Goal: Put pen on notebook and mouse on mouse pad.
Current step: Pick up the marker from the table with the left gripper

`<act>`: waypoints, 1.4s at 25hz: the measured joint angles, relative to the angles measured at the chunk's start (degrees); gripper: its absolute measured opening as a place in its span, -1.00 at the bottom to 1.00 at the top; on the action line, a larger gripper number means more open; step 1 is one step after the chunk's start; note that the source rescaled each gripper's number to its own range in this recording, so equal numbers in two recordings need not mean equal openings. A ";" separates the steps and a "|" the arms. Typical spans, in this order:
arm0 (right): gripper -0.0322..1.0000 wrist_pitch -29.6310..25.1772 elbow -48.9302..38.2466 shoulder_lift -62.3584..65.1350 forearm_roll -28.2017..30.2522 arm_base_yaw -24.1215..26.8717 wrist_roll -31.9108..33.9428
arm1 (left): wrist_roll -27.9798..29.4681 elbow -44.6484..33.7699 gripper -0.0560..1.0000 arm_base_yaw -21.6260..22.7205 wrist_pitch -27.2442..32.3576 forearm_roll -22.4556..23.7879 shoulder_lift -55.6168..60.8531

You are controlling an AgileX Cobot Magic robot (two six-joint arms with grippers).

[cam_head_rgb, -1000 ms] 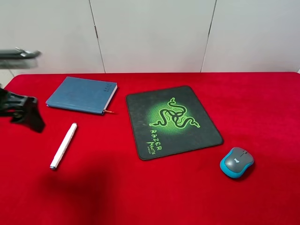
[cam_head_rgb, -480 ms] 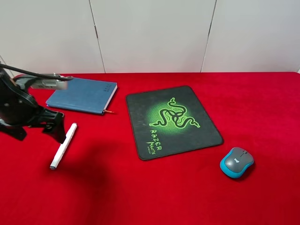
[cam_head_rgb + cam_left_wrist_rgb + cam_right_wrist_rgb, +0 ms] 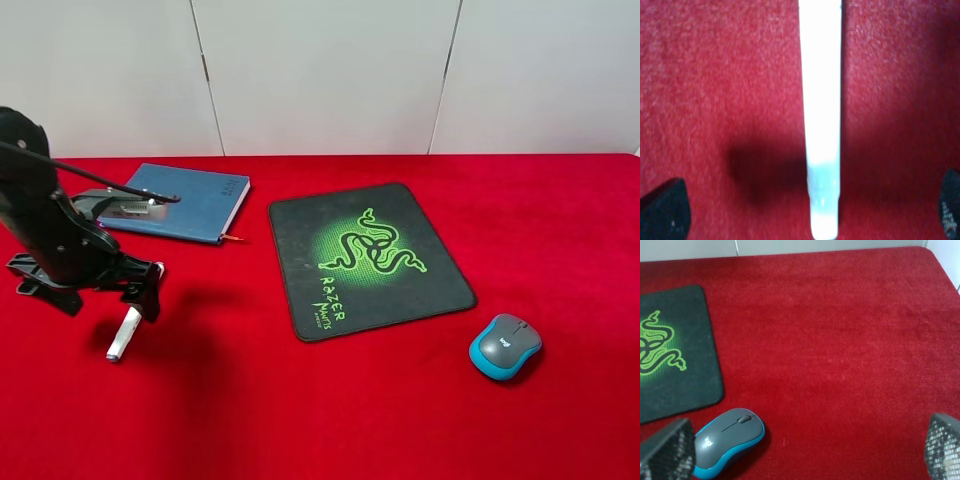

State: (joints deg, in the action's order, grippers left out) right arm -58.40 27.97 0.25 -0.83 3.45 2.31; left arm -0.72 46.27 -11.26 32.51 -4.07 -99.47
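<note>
Pen [image 3: 822, 100] lay on the red surface [image 3: 300, 400] near the notebook [image 3: 200, 200], directly beneath the left end effector [image 3: 142, 295], its long axis running square across the line between the wide-open, empty fingers [image 3: 662, 212]; this arm was plainly the nearer.

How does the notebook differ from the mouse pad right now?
The notebook is slate-blue; the mouse pad is black with a green snake emblem. The notebook is the smaller and thicker of the two, showing pale page edges; the mouse pad is larger and thin. Both are rectangular, lie flat on the red cloth, and carry nothing yet.
</note>
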 joint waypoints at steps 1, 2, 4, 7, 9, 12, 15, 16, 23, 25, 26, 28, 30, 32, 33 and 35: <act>1.00 0.00 0.00 0.00 0.00 0.00 0.00 | -0.45 0.00 0.98 0.00 -0.78 0.00 -0.52; 1.00 0.00 0.00 0.00 0.00 0.00 0.00 | -0.95 0.00 0.98 0.00 -1.53 0.00 -1.06; 1.00 0.00 0.00 0.00 0.00 0.00 0.00 | -1.75 0.00 0.98 0.00 -2.61 0.00 -1.93; 1.00 0.00 0.00 0.00 0.00 0.00 0.00 | -2.23 0.00 0.97 0.00 -3.96 0.06 -2.75; 1.00 0.00 0.00 0.00 0.00 0.00 0.00 | -2.41 0.00 0.97 0.00 -5.14 0.06 -3.49; 1.00 0.00 0.00 0.00 0.00 0.00 0.00 | -3.05 0.06 0.97 -0.39 -6.53 0.21 -4.78; 1.00 0.00 0.00 0.00 0.00 0.00 0.00 | -3.91 0.27 0.93 -1.06 -6.96 0.27 -5.48; 1.00 0.00 0.00 0.00 0.00 0.00 0.00 | -3.97 0.41 0.92 -1.25 -7.21 0.27 -5.62; 1.00 0.00 0.00 0.00 0.00 0.00 0.00 | -4.02 0.70 0.62 -1.23 -7.30 0.27 -5.70; 1.00 0.00 0.00 0.00 0.00 0.00 0.00 | -4.08 0.70 0.49 -1.23 -6.85 0.27 -5.70; 1.00 0.00 0.00 0.00 0.00 0.00 0.00 | -4.12 0.70 0.45 -1.23 -6.73 0.27 -5.70; 1.00 0.00 0.00 0.00 0.00 0.00 0.00 | -4.19 0.70 0.34 -1.23 -6.66 0.27 -5.70; 1.00 0.00 0.00 0.00 0.00 0.00 0.00 | -4.19 0.70 0.26 -1.23 -6.66 0.27 -5.70; 1.00 0.00 0.00 0.00 0.00 0.00 0.00 | -4.20 0.70 0.20 -1.23 -6.66 0.27 -5.70; 1.00 0.00 0.00 0.00 0.00 0.00 0.00 | -4.20 0.70 0.19 -1.23 -6.66 0.27 -5.70; 1.00 0.00 0.00 0.00 0.00 0.00 0.00 | -4.20 0.70 0.15 -1.23 -6.66 0.27 -5.70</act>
State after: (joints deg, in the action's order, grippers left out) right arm -58.40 27.97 0.25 -0.83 3.45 2.31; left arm -4.92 46.97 -12.49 25.84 -3.80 -105.16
